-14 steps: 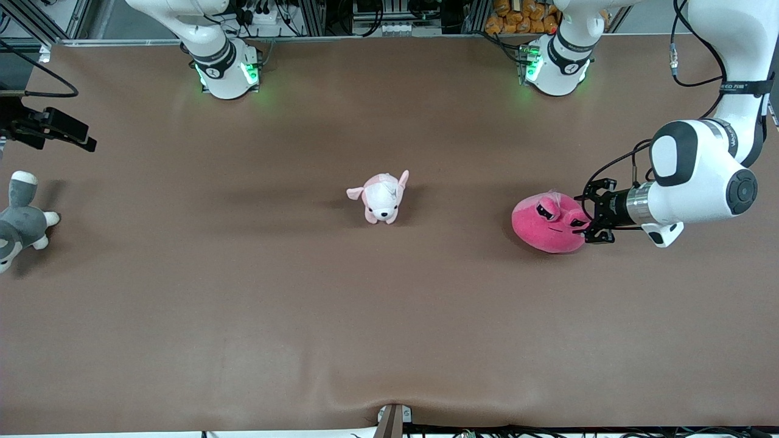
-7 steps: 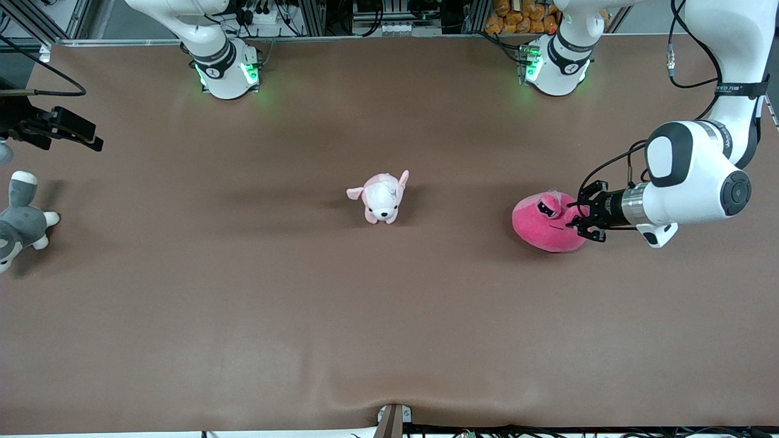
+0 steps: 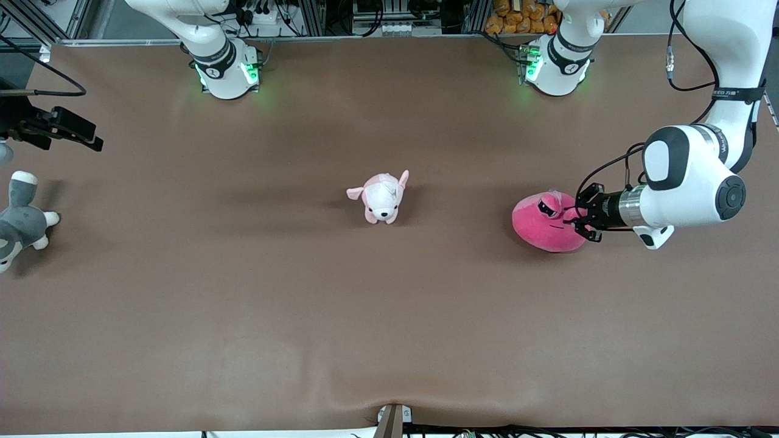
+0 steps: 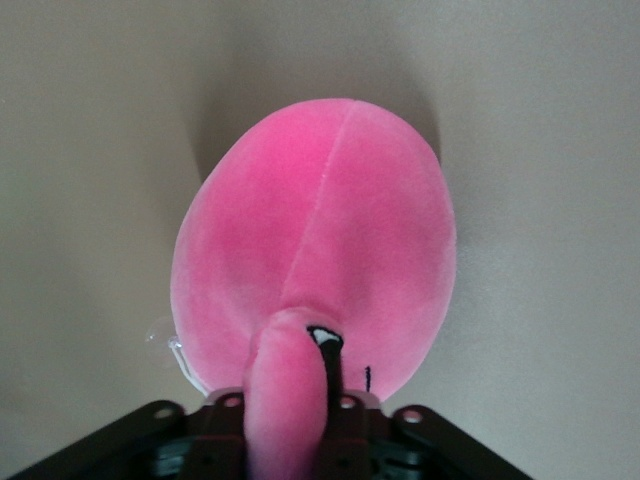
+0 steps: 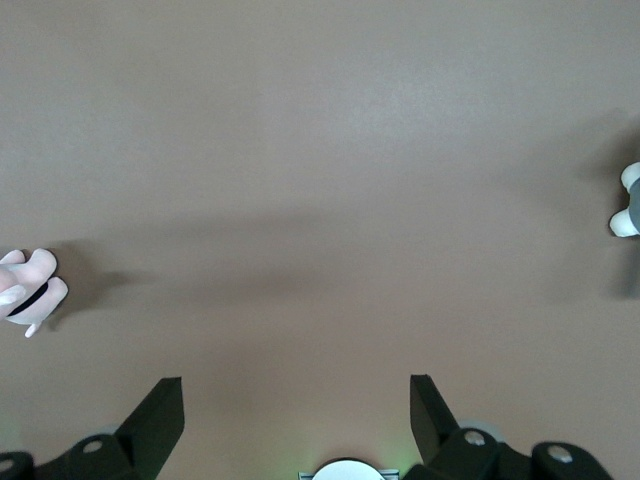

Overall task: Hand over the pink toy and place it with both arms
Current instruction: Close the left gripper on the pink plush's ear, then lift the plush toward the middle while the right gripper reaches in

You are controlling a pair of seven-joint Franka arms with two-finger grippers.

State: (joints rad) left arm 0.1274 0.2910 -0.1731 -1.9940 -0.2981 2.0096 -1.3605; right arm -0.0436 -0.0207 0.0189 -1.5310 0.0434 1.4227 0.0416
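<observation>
Take the table [image 3: 389, 316] as a clock face seen from the front camera, with 12 at the robots' bases.

The pink toy [image 3: 544, 225] sits on the table at about 3 o'clock from the centre, toward the left arm's end, face up with its dark eyes showing. A small pale puppy plush [image 3: 381, 198] stands near the middle of the dial, well apart from the toy. A grey-and-white plush [image 3: 21, 222] lies at 9 o'clock, at the edge of the table toward the right arm's end.

The left gripper [image 3: 577, 220] reaches down from above on the toy's 3 o'clock side and touches it. In the left wrist view a fold of pink plush runs from the toy [image 4: 320, 230] straight into the gripper body, so the fingers are closing on that fold. The rest of the toy rests on the cloth.

The right arm waits. Its gripper [image 3: 91, 137] hangs over the table edge at about 10 o'clock, close to the grey plush. In the right wrist view its two black fingers [image 5: 160, 410] stand wide apart with nothing between them, only bare table below.
</observation>
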